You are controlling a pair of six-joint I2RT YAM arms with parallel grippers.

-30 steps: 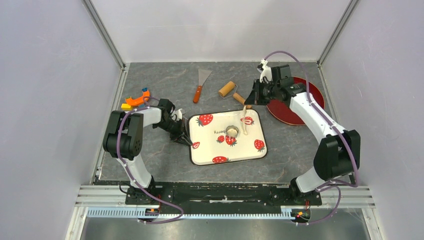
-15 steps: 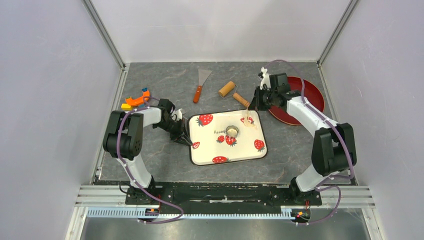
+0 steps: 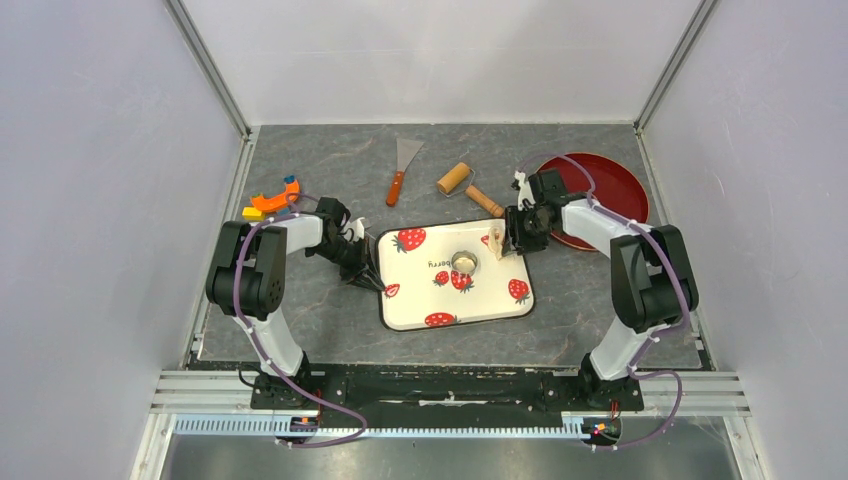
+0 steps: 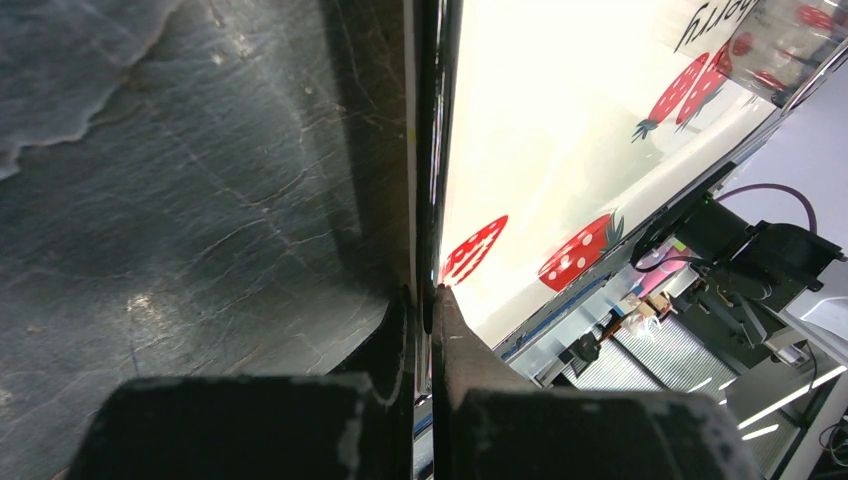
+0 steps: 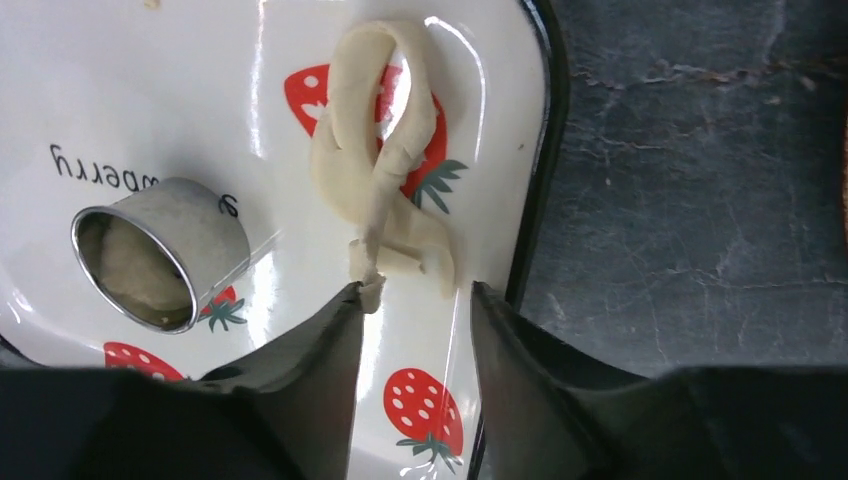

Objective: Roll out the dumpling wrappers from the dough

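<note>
A looped strip of pale dough (image 5: 385, 170) lies on the strawberry-print tray (image 5: 300, 40) by its right rim, also visible from above as dough (image 3: 496, 243). My right gripper (image 5: 416, 292) is open just at its front end, and one end of the strip touches the left fingertip (image 5: 352, 295). A shiny metal ring cutter (image 5: 160, 250) stands mid-tray with pale dough inside it; I cannot tell if that is one of the dumpling wrappers. My left gripper (image 4: 425, 295) is shut on the tray's left rim (image 4: 430, 150).
Behind the tray lie a wooden roller (image 3: 453, 178), a second wooden handle (image 3: 484, 200) and a metal scraper (image 3: 402, 168). A red plate (image 3: 600, 190) sits at the back right. An orange tool (image 3: 272, 200) lies at the far left.
My right gripper came down and toward the tray with the dough strip hanging from it, laid the strip on the tray and opened. The left arm has not moved.
</note>
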